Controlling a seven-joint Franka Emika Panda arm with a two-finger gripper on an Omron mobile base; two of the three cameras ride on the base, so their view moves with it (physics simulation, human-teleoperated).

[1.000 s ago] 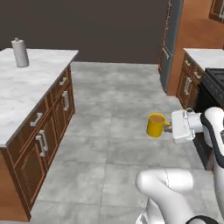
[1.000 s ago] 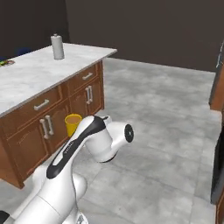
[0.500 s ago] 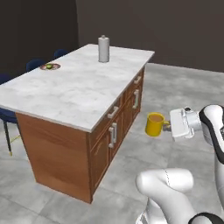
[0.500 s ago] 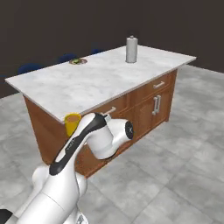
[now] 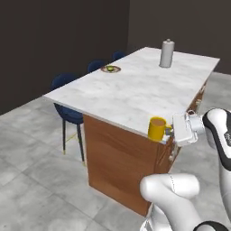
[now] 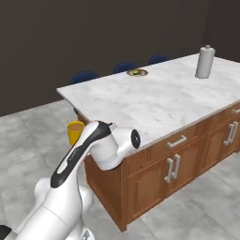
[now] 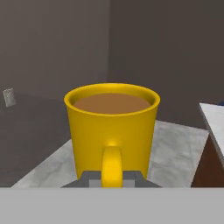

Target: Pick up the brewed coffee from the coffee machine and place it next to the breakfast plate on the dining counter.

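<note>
Swinging around with base, now facing white marble dining counter [image 5: 135,90] corner. Clamping small yellow coffee mug [image 5: 157,128] handle in gripper [image 5: 171,131], holding upright beside counter edge.

The brewed coffee [image 5: 157,128] is a small yellow mug, upright and filled nearly to the rim with brown liquid, held in the air just off the near edge of the counter [image 5: 135,90], its handle gripped by the fingers [image 7: 131,178]. The breakfast plate [image 5: 110,69], dark-rimmed with green food, lies near the counter's far edge, well apart from the mug.
</note>
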